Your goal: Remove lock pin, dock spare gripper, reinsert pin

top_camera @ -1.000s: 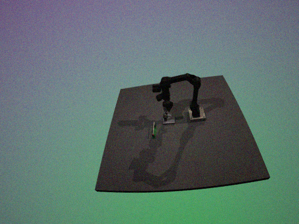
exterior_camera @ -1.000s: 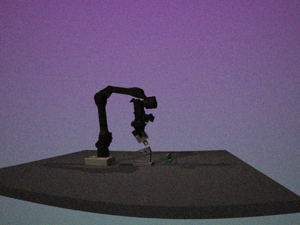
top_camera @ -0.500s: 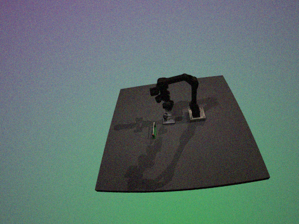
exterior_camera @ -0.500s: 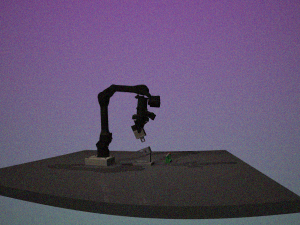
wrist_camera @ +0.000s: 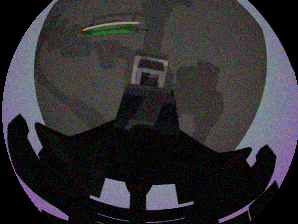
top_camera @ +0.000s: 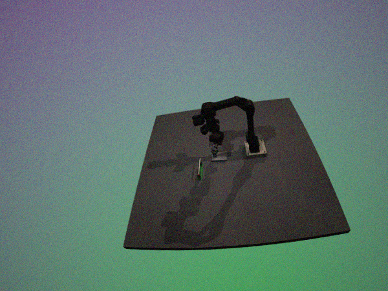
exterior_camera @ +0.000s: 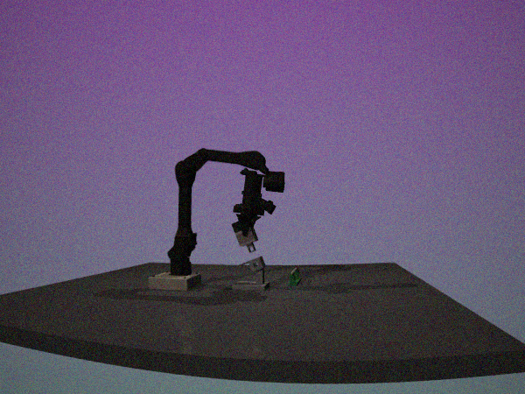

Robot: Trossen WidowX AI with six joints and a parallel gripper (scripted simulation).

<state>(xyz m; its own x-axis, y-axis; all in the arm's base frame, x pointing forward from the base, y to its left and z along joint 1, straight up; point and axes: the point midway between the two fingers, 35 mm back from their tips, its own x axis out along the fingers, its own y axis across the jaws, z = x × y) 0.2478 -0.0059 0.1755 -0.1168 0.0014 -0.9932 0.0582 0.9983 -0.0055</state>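
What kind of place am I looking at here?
Probably a robot test bench: a black jointed arm on a dark grey tabletop, beside a small grey metal mount.
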